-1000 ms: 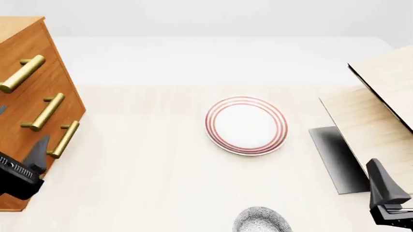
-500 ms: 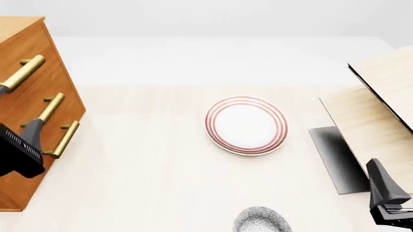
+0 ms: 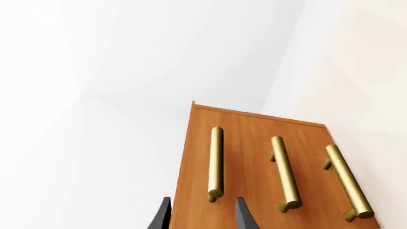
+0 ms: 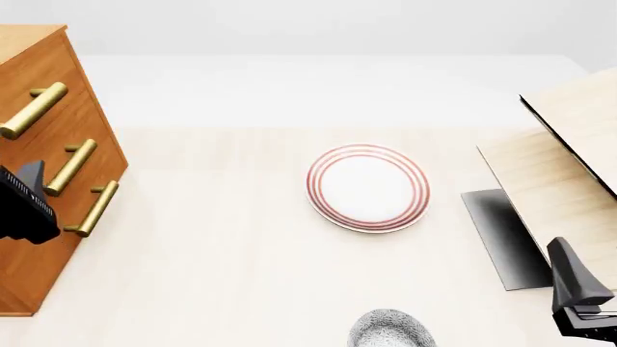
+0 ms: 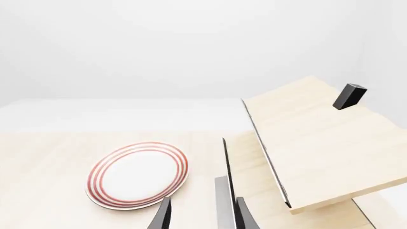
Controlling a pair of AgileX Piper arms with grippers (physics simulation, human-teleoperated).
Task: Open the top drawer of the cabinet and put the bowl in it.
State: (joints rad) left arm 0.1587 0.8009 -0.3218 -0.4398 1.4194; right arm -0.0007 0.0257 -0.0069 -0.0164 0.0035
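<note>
left gripper point(image 3: 201, 214) jaws apart, facing top drawer point(image 3: 215, 164) handle.

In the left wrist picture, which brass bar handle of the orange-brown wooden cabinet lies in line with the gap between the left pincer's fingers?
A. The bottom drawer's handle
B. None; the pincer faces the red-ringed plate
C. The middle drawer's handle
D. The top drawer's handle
D: the left pincer points at the end of the top drawer's brass bar handle on the orange-brown wooden cabinet, not yet around it; the other two handles sit off to one side.
</note>
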